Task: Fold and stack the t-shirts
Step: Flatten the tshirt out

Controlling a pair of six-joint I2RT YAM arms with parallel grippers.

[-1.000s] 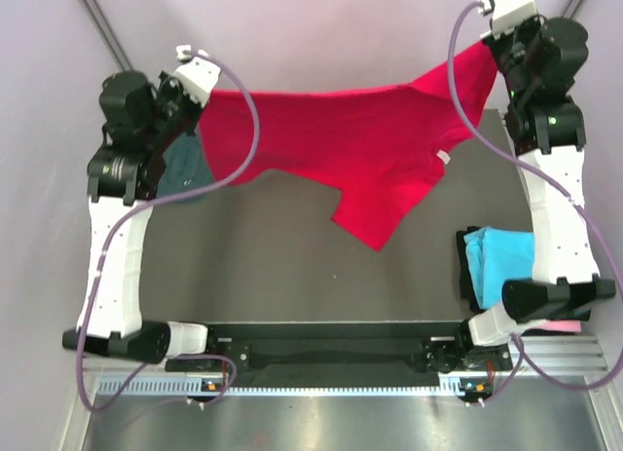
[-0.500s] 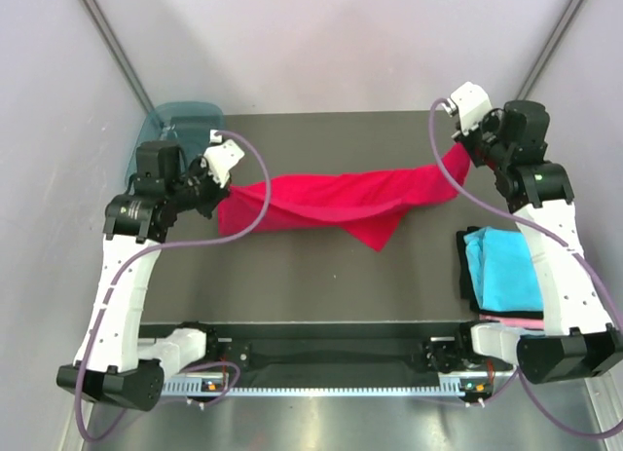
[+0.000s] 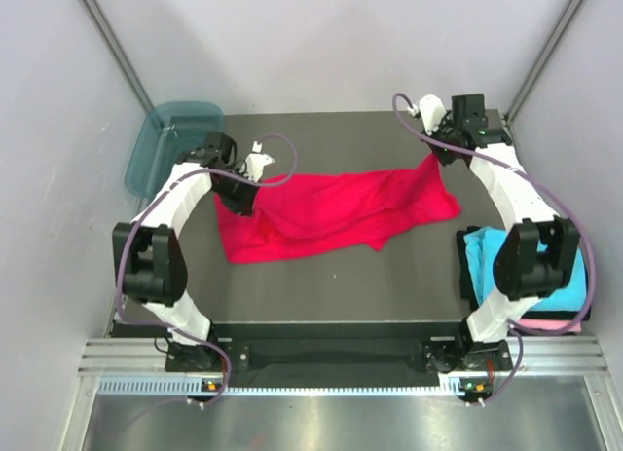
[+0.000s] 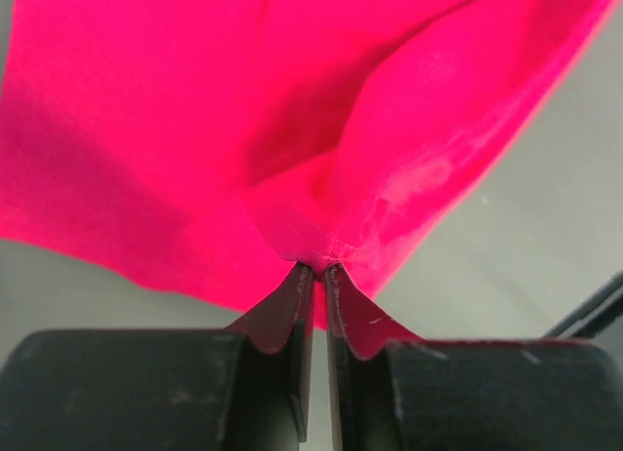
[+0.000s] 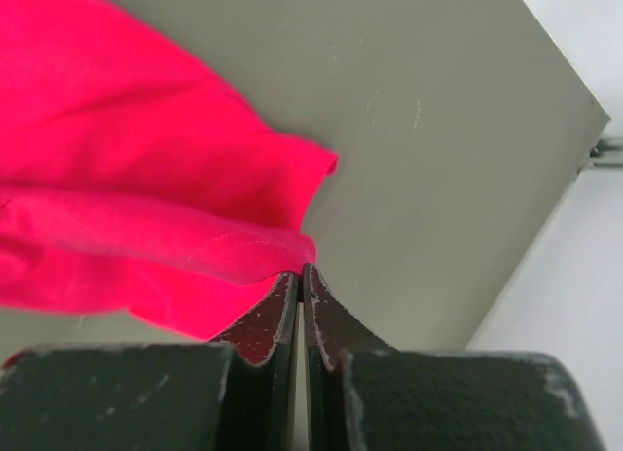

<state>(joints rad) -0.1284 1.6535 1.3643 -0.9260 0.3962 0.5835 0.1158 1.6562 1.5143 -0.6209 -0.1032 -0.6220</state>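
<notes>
Near right edge of tabletop: folded cyan t-shirt, with pink t-shirt peeking out beneath. Mid-tabletop: crimson t-shirt, lying rumpled in a loose band. Left claw clamped on its left end; right claw clamped on its right corner. Far left: teal translucent tub.

The crimson t-shirt is a plain bright red with no pattern, and it looks more pink-red in both wrist views. The cyan t-shirt is a plain light blue. The pink t-shirt is a soft plain pink. The surface is matte dark grey with faint pale scuffs. The plastic tub is translucent teal. The left hand and right hand are black with worn whitish edges. The arm links are white with black joints, and the cables are purple.
</notes>
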